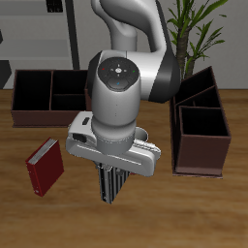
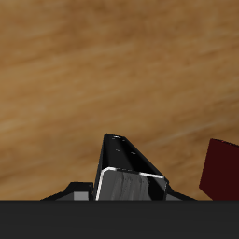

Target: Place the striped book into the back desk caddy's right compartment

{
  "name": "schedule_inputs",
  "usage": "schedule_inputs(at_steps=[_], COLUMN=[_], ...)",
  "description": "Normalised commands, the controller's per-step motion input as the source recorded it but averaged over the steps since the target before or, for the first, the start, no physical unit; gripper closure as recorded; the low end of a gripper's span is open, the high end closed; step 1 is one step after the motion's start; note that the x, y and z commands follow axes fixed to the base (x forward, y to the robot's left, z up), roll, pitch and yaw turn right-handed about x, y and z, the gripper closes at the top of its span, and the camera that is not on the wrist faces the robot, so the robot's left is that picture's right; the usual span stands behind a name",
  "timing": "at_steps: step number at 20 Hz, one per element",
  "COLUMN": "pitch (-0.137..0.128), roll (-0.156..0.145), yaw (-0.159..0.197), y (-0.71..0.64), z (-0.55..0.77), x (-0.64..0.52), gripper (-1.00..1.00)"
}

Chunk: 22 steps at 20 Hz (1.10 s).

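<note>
- Your gripper (image 1: 109,190) is clamped on the striped book (image 1: 112,184), held upright above the table (image 1: 194,218).
- The back caddy (image 1: 46,95) lies at ten o'clock from the book, long axis crosswise.

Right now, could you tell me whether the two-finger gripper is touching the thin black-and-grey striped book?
Touching. In the exterior view the striped book hangs from the gripper, clear of the table; the wrist view shows the book's top edge running into the gripper.
</note>
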Motion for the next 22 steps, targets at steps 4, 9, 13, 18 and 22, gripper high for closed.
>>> schedule_inputs(at_steps=[4,9,13,18,22], pitch=[-0.055,-0.039,-0.103,-0.090,-0.040], roll=[0.019,0.002,-0.029,-0.001,-0.010], yaw=[0.072,0.052,0.047,0.057,0.071], y=[0.07,-0.04,-0.15,-0.06,0.07], z=[0.58,0.66,0.79,0.55,0.34], x=[-0.56,-0.65,-0.77,-0.66,-0.69], gripper=[1.00,1.00,1.00,1.00,1.00])
